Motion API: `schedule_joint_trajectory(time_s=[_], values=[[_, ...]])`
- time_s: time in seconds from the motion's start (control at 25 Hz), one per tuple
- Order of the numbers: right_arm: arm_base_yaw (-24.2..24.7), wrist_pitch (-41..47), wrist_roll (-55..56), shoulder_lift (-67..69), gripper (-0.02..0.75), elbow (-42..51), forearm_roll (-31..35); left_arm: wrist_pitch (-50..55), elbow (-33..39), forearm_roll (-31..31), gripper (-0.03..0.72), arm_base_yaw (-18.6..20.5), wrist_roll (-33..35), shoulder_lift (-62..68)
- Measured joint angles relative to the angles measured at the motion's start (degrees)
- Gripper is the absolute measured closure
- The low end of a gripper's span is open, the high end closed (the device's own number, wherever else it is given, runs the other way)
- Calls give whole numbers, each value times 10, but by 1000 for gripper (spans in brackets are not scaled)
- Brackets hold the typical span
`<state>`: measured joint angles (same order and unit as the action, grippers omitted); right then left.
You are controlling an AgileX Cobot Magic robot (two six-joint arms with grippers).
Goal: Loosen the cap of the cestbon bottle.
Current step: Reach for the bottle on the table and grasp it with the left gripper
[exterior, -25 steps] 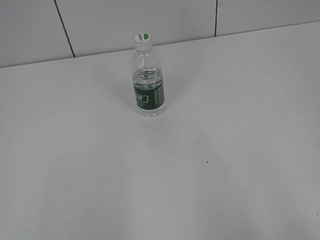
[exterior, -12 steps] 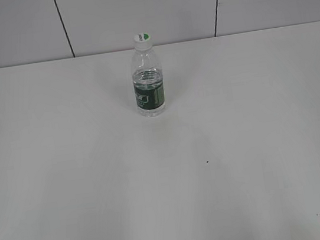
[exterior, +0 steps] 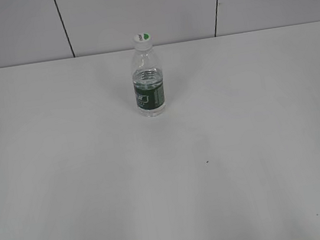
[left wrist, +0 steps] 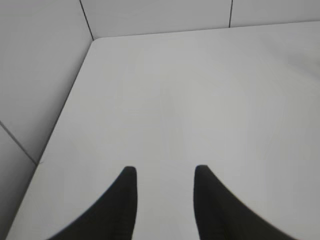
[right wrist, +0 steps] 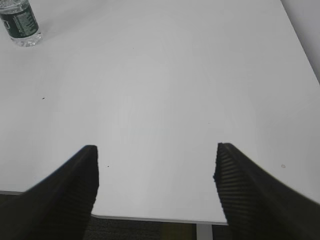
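The right gripper [right wrist: 156, 170] has its black ribbed fingers spread wide with nothing between them, hanging over the near edge of the white table [right wrist: 165, 90]. The left gripper [left wrist: 162, 175] shows two dark fingers parted by a moderate gap, also holding nothing, well short of the table's far left corner beside the grey panelled wall [left wrist: 40, 65].

The cestbon bottle [exterior: 148, 80] stands upright well apart from both grippers, toward the far side of the table, close to the wall. In the right wrist view only its lower body shows, at the top left corner. Its white cap [exterior: 142, 39], with a green mark on top, sits on the neck. The dark green label band carries pale print too small to read.
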<state>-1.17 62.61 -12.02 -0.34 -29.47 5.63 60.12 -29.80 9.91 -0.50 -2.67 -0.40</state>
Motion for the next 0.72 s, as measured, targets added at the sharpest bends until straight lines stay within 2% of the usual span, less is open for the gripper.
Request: schedule_joint_trajectory(time_s=[0.16,0.24,0.72], values=[[0,0,0,0,186,0,0,4,0,-74,445,0,0,0],[0,0,0,0,186,0,0,5,0,-91,445,0,0,0],[0,0,0,0,186,0,0,-6,-21,-95,445,0,0,32]])
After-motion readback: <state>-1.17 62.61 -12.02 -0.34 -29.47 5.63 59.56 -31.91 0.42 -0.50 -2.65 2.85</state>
